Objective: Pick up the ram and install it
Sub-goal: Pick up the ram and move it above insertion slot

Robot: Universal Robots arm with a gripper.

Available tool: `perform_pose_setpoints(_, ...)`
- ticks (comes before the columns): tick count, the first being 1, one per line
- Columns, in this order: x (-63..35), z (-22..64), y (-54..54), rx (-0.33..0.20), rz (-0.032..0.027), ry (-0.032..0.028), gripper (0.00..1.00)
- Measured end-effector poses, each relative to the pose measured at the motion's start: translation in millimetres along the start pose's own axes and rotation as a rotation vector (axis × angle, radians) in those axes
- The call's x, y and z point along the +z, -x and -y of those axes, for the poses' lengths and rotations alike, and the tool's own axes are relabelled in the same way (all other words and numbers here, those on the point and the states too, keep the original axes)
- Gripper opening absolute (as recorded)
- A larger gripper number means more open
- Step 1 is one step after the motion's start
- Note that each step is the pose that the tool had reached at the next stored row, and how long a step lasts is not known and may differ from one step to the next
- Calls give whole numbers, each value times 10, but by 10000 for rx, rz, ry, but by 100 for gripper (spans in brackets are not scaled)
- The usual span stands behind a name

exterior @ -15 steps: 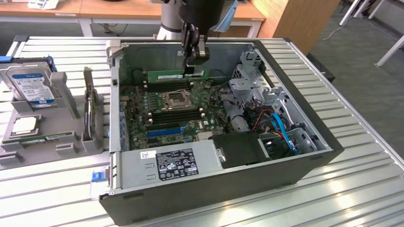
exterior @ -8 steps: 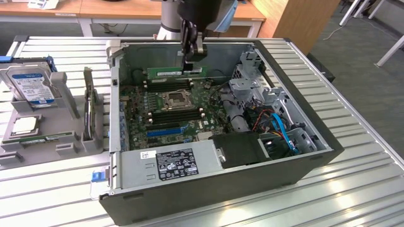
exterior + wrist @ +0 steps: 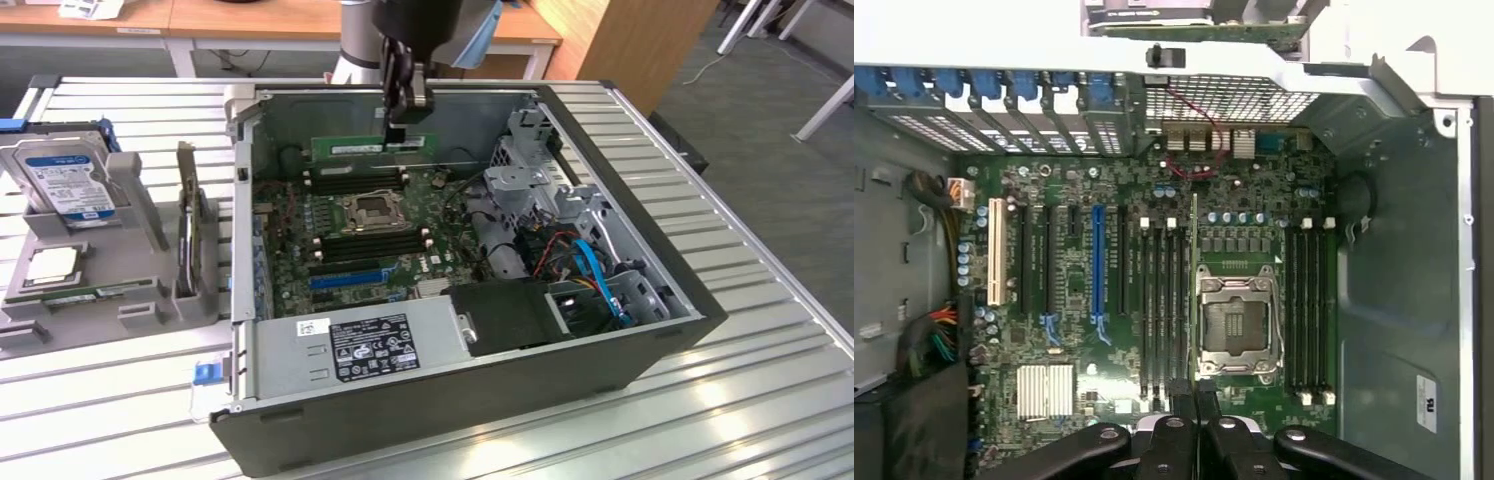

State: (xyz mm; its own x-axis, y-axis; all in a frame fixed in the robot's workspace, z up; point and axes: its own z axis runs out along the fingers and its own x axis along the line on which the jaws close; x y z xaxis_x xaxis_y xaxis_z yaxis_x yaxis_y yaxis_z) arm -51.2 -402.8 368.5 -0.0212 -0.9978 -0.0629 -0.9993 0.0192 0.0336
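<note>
The ram (image 3: 360,147) is a long green stick that hangs level, on its edge, over the far part of the motherboard (image 3: 300,250) inside the open computer case (image 3: 441,400). My gripper (image 3: 398,125) comes down from above and is shut on the stick's upper edge. In the wrist view the ram (image 3: 1194,250) appears edge-on as a thin line running out from between the fingertips of my gripper (image 3: 1194,396). It lies alongside the black memory slots (image 3: 1159,300) and beside the processor socket (image 3: 1234,320). More black slots (image 3: 1309,310) sit on the socket's other side.
A grey holder (image 3: 147,310) at the exterior view's left carries a hard drive (image 3: 60,180), a silver processor (image 3: 54,263), an upright card (image 3: 191,220) and another green stick (image 3: 80,296). The power supply (image 3: 360,345), drive cage (image 3: 534,180) and cables (image 3: 587,270) crowd the case's near and right sides.
</note>
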Motion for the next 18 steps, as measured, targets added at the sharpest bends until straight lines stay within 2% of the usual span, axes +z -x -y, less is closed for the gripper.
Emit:
perform_pose_setpoints(3,9,-1,37,-1,24,-7,12)
perform_pose_setpoints(10,11,0,40,-2,25,-7,12)
perform_pose_setpoints(18,138,4,31,-1,26,-7,12)
